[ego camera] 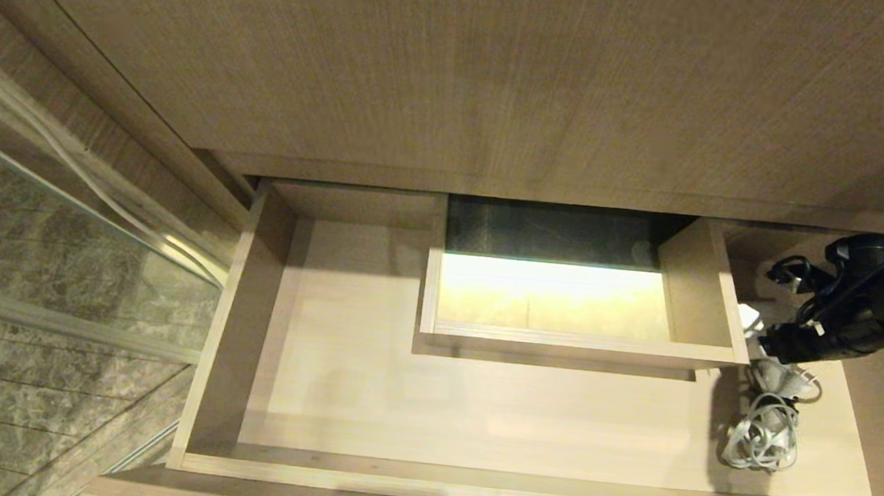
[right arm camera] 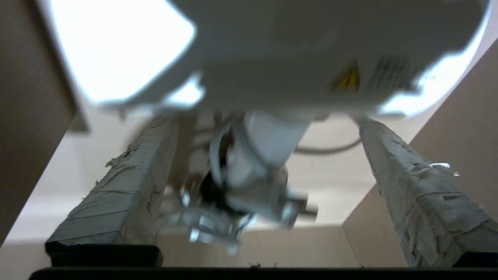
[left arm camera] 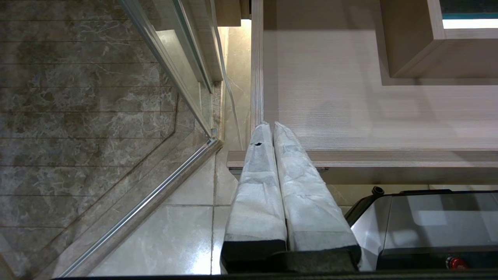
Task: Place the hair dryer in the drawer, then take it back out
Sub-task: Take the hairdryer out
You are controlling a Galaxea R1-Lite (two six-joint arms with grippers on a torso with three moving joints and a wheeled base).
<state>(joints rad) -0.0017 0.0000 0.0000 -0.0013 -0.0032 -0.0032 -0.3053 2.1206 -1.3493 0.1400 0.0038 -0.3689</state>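
Note:
The drawer [ego camera: 398,410] stands pulled out, wide and shallow, light wood grain, with a boxed cut-out [ego camera: 584,343] in its middle. My right gripper [ego camera: 777,344] reaches into its right end, beside the cut-out. Under it only a white bit of the hair dryer [ego camera: 749,316] and its bundled cord [ego camera: 763,432] show. In the right wrist view the white hair dryer [right arm camera: 303,58] with its yellow sticker fills the space at the fingertips. The right gripper [right arm camera: 266,119] is open, its taped fingers [right arm camera: 420,194] wide apart either side of the dryer's handle. My left gripper [left arm camera: 271,125] is shut, parked by the drawer's front left corner.
A glass shower door [ego camera: 55,249] and marble floor lie to the left of the vanity. The vanity's wood front [ego camera: 456,68] rises behind the drawer. My own base [left arm camera: 428,225] shows below the drawer's front edge [left arm camera: 389,157].

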